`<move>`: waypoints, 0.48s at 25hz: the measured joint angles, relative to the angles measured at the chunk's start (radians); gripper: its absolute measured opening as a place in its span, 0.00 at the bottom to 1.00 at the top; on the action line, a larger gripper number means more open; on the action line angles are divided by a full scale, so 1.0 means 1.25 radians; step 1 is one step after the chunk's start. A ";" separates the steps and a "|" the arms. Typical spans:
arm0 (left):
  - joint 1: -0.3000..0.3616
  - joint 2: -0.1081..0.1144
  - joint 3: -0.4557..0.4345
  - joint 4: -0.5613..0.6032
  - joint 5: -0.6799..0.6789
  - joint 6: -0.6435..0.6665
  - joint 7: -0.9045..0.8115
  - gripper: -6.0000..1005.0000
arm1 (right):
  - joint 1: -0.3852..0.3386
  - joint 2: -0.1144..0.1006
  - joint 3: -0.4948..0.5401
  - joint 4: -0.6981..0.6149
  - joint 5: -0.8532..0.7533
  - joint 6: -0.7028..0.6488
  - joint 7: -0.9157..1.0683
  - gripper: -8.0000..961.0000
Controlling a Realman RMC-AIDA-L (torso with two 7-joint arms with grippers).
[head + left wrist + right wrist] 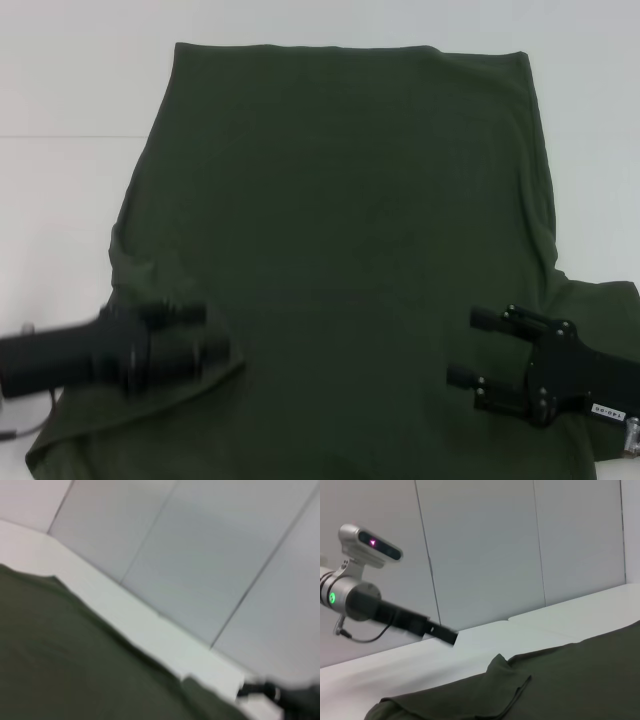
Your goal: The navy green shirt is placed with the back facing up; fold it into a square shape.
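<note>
Navy green shirt (340,230) plain, no lettering; left gripper (205,335) unclear; right gripper (470,348) open, empty.

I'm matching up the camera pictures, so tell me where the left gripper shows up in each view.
Head view: left gripper at lower left, over the navy green shirt.
Left wrist view: its own gripper is not in it; it shows the shirt and the white table.
Right wrist view: it shows far off at left, above the shirt's edge.
Shared landmark: the shirt.
</note>
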 joint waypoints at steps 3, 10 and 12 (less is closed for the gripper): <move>0.029 -0.003 0.024 0.003 0.024 -0.001 0.173 0.73 | -0.006 -0.001 0.000 -0.003 -0.002 0.002 0.000 0.85; 0.079 -0.030 0.023 0.013 0.025 -0.023 0.367 0.72 | -0.030 -0.003 0.000 -0.008 -0.003 -0.001 0.000 0.85; 0.080 -0.030 0.025 0.010 0.028 -0.039 0.368 0.73 | -0.034 -0.003 0.000 -0.010 -0.003 -0.001 0.001 0.85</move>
